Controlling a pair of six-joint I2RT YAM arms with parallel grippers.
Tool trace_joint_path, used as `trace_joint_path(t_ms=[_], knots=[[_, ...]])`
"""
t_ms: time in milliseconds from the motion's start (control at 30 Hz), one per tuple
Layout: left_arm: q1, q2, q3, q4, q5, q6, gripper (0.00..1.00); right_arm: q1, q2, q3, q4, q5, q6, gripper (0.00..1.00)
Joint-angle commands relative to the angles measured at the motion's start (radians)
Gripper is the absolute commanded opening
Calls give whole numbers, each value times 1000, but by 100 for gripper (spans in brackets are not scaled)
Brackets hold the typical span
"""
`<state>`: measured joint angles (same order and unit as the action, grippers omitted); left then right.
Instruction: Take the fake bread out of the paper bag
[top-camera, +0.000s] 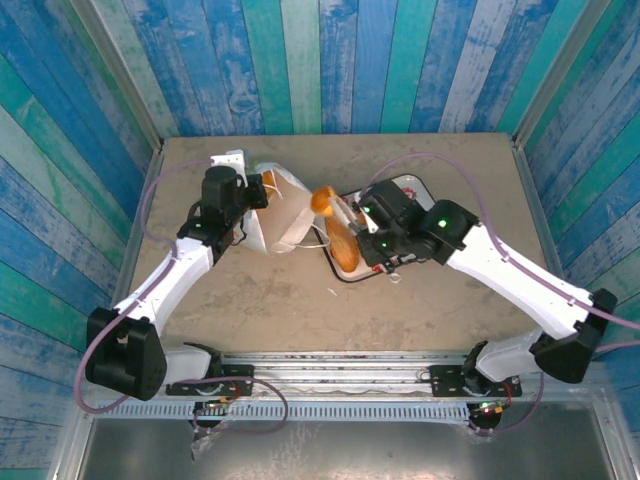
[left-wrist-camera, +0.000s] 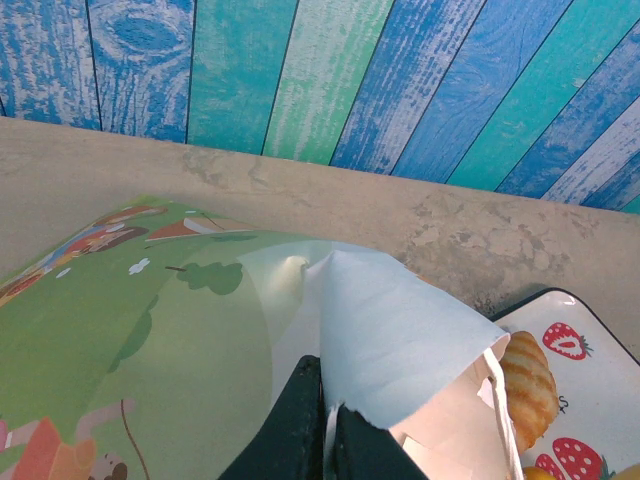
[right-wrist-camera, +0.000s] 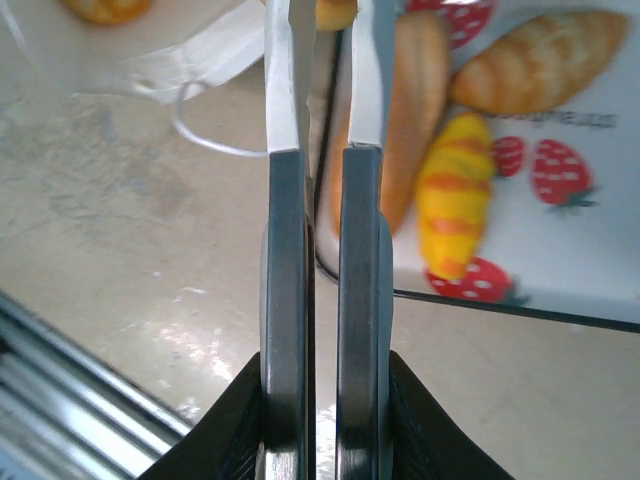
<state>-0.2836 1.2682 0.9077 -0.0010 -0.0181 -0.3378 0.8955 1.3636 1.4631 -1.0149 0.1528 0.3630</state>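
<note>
You're mid-unload here. The paper bag stands held open just left of the strawberry-print tray, mouth facing the tray. A good part of the fake bread is already on that tray: a tan oblong loaf, a ridged golden roll and a yellow-orange croissant. One more orange croissant is up in your right gripper's fingers, above the tray's left edge, so the job isn't done imo. Your left gripper has its fingers pressed together on the bag's white paper edge, on the side away from the tray, pinning it. Your right gripper hangs over the tray's left rim with its fingers squeezed nearly together. That orange croissant is nipped at the tips. Next move, I'd guess: carry the croissant onto the tray and spread those right fingers to let it go, while the left hold stops the bag sliding. Can't see whether more is hiding inside.
</note>
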Motion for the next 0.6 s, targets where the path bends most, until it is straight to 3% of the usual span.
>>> trace_joint_path(t_ms=[0, 367, 567], knots=[[1, -25, 14, -7, -11, -7, 7, 0, -32, -16, -61, 209, -20, 14], [0, -40, 8, -11, -5, -6, 8, -144, 123, -9, -128, 555, -116, 15], [-1, -39, 13, -7, 0, -6, 8, -199, 282, 52, -152, 622, -157, 16]])
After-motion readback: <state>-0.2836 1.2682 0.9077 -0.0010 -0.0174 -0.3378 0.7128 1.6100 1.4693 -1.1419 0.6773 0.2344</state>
